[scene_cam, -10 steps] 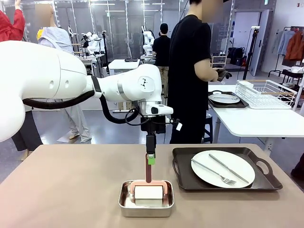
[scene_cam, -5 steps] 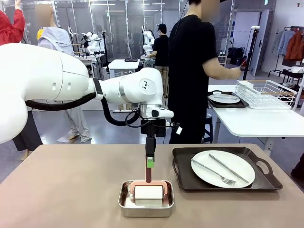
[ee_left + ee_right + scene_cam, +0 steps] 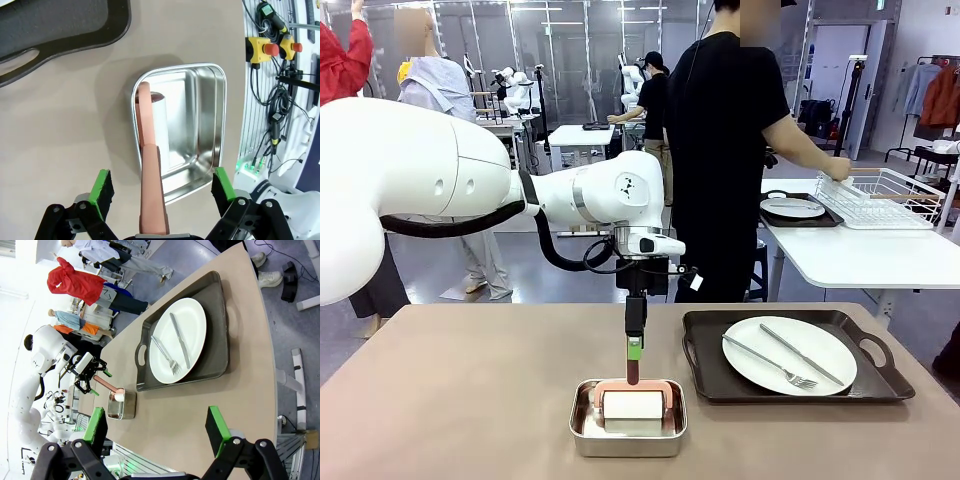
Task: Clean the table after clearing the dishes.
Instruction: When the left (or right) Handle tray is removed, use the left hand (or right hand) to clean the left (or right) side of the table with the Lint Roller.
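Observation:
The beige-brown table (image 3: 470,400) holds a dark tray (image 3: 700,385) on the right, carrying a white plate (image 3: 789,355) with a fork and knife. The same plate (image 3: 177,340) and tray (image 3: 220,315) lie ahead of my right gripper (image 3: 156,430), which hangs open above the tabletop, holding nothing. My left gripper (image 3: 634,348) points down at a slant over the upright pink handle of a white roller (image 3: 631,405). In the left wrist view that gripper (image 3: 161,187) is open, its green pads (image 3: 102,187) standing clear on both sides of the handle (image 3: 150,165).
The roller sits in a small steel pan (image 3: 582,440) near the table's front edge. A person in black (image 3: 720,150) stands behind at a white side table (image 3: 860,255), which holds another tray with a plate (image 3: 792,208) and a wire rack (image 3: 880,195).
My left gripper has sunk slightly along the roller handle, still open. The person has turned and reached a hand to the wire rack.

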